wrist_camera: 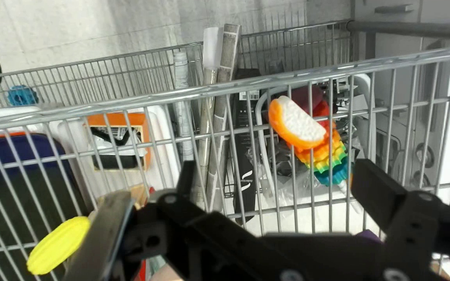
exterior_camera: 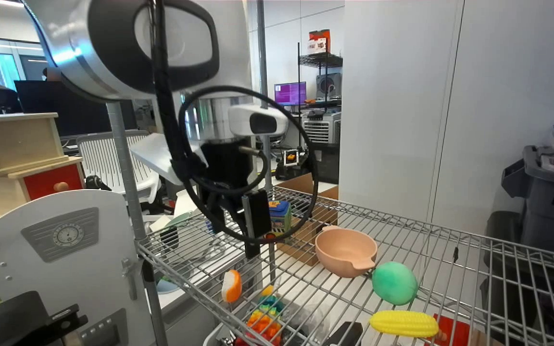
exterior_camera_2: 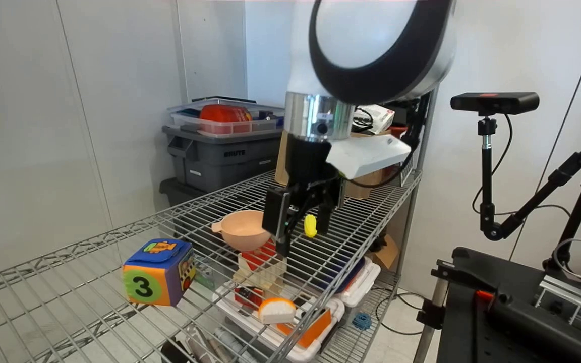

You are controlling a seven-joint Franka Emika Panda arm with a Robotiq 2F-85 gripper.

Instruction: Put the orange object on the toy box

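Observation:
The orange object (exterior_camera: 232,286) is a small rounded orange piece with a white face, lying on the wire shelf near its edge. It also shows in an exterior view (exterior_camera_2: 277,310) and the wrist view (wrist_camera: 296,123). The toy box (exterior_camera_2: 159,272) is a soft-looking blue, orange and green cube with a "3", standing on the same shelf. It is partly hidden behind the gripper and cable in an exterior view (exterior_camera: 280,216). My gripper (exterior_camera_2: 300,229) is open and empty above the shelf; its fingers (wrist_camera: 275,181) stand wide apart in the wrist view, with the orange object beyond them.
A peach bowl (exterior_camera: 345,251), green ball (exterior_camera: 395,283) and yellow corn (exterior_camera: 404,323) are on the shelf. The wire shelf's rim (wrist_camera: 193,93) runs past the orange object. A rainbow toy (wrist_camera: 326,152) lies below the wires. A metal post (exterior_camera: 125,168) stands at a corner.

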